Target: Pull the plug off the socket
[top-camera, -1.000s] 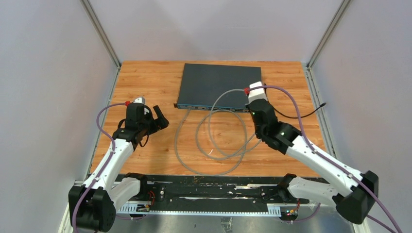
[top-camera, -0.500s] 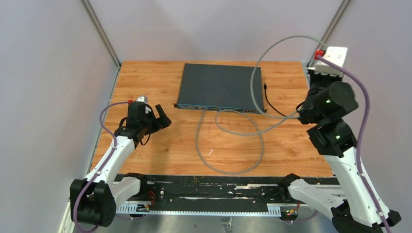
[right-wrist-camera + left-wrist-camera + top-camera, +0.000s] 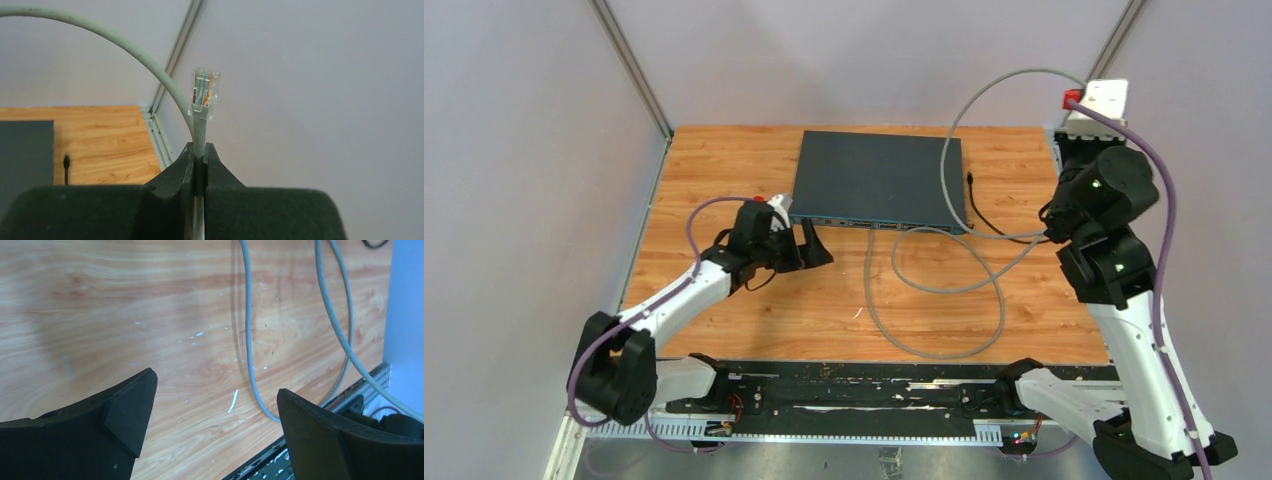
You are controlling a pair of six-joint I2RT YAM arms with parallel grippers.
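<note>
Well, the plug (image 3: 205,95) is out of its socket: it stands upright in the air, clear plastic with coloured wires showing inside, up and off to the right of the switch (image 3: 879,178), with only the pale wall behind it. The right gripper (image 3: 199,152) has its two black fingers pressed together on the grey cable (image 3: 125,47) just under the plug, so the plug itself pokes free above the fingertips. From there the grey cable arcs high over the far right corner of the switch, drops beside its right edge, and lies in loose loops on the wooden table (image 3: 724,170) in front of the switch; one strand runs up to the switch's front face, though I cannot make out whether it is seated in a port. A thin black cable (image 3: 989,222) lies just right of the switch, its end resting close to that side. The left gripper (image 3: 215,382) sits just in front of the switch's front left corner, fingers spread wide with nothing between them, only bare wood and a stretch of grey cable showing beyond the gap.
</note>
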